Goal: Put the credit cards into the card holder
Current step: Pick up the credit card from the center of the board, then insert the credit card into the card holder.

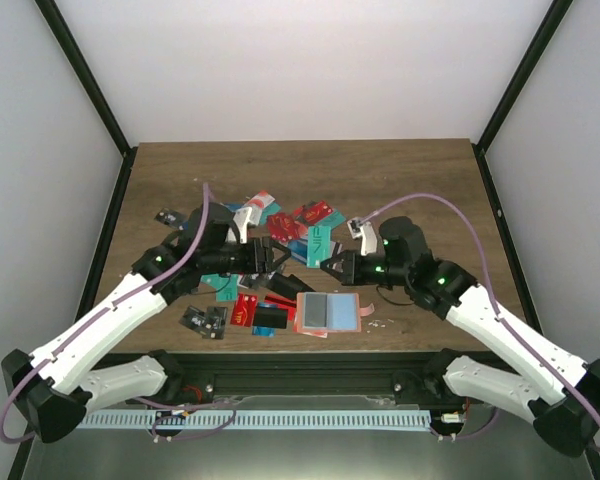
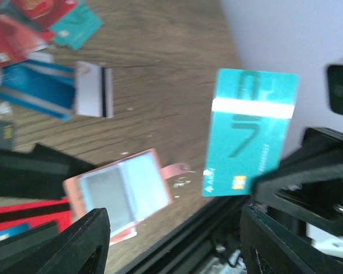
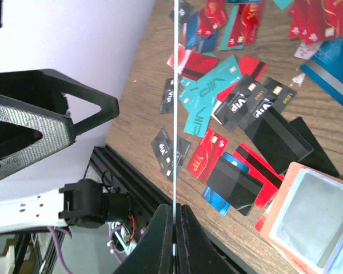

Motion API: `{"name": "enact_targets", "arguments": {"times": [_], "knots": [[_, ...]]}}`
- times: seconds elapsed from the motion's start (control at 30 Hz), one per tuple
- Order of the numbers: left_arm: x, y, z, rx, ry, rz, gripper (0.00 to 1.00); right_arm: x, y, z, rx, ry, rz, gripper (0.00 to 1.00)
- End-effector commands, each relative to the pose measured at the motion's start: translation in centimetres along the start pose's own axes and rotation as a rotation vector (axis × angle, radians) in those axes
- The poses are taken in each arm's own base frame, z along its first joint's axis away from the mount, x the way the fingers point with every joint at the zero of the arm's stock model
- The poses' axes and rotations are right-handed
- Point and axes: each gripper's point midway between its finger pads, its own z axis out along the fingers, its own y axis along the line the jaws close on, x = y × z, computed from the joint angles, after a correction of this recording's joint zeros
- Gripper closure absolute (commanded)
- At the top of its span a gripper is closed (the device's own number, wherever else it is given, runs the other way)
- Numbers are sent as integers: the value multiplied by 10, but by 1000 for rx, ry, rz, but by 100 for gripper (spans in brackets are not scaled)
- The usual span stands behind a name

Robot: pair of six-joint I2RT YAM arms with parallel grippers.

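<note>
Right jaws are pinching a teal card (image 2: 250,131) aloft; left jaws are standing spread and empty. Card holder (image 1: 327,312) is lying unheld on the tabletop (image 1: 400,175), so insertion is risking pushing it away.

credit cards (image 3: 208,97): red, teal, blue, black, white; scattered flat mid-way across the table (image 1: 430,180), many overlapping.
teal card (image 2: 251,131): white stripe, chip; raised off the table, upright, one short end pinched in the right gripper (image 3: 175,208).
card holder (image 1: 328,313): salmon-tan, clear window facing up; flat near the table's front edge, red and black cards just beside it.
</note>
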Motion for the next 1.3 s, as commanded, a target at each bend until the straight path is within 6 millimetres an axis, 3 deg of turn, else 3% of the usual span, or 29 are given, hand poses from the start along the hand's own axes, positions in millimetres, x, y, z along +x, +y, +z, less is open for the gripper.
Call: {"name": "enact_targets", "arguments": {"times": [0.0, 0.2, 0.53, 0.67, 0.9, 1.1, 1.2, 1.27], "knots": [[-6, -52, -13, 290, -10, 64, 36, -4, 30, -24, -164, 45, -156, 99], [-7, -92, -34, 527, -21, 93, 36, -11, 61, -51, -371, 35, -184, 99], [-8, -113, -58, 665, -74, 143, 45, -9, 99, -78, -572, 43, -219, 99], [-9, -117, -59, 696, -80, 149, 53, -7, 103, -80, -603, 53, -218, 99], [-12, -124, -57, 742, -72, 157, 79, -7, 106, -82, -621, 63, -222, 99], [-13, -127, -54, 758, -64, 167, 94, -7, 103, -78, -610, 74, -214, 99], [-13, -127, -53, 761, -60, 167, 96, -8, 100, -74, -595, 80, -201, 99], [-13, -122, -46, 733, -54, 154, 96, -11, 93, -69, -550, 69, -184, 80]]}}
